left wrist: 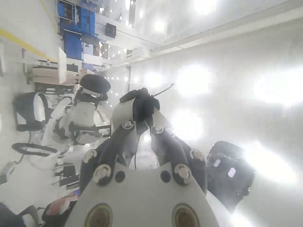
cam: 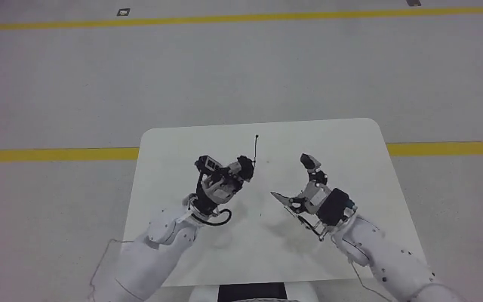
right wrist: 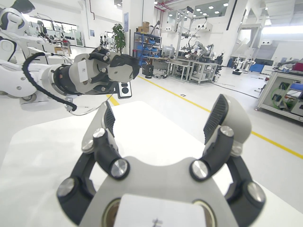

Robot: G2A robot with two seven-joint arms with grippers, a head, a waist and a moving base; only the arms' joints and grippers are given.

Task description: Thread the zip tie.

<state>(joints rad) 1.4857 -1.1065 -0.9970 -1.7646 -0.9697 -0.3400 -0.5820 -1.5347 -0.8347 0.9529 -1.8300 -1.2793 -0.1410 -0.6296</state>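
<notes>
Now: L pincer (cam: pixel 243 169) is seen above the counter (cam: pixel 339 140), left of centre, w/ its fingers closed on the zip tie (cam: pixel 256 149). The tie is a thin black strap. It is gripped near one end. In top view the rest is seen running from the fingertips toward the counter's far edge, w/ a small knob at the free tip. The tie is clear of the counter surface.

In L wrist view the same pincer (left wrist: pixel 145 106) is shown w/ dark pads pressed together. The zip tie (left wrist: pixel 163 92) juts out past them, and its tip is slightly bent. How much strap lies inside the grip can't be told.

R pincer (cam: pixel 294 181) is seen above the right half of the counter, apart from the L pincer, w/ jaws spread wide and nothing between them. In R wrist view this pincer (right wrist: pixel 163 119) is shown w/ ribbed black pads (right wrist: pixel 216 116) well apart. The white counter (right wrist: pixel 153 124) is seen through the gap, and the L pincer (right wrist: pixel 123 69) is seen farther off, above the counter's edge.

A yellow floor line (cam: pixel 68 154) is noted beyond the counter.
</notes>
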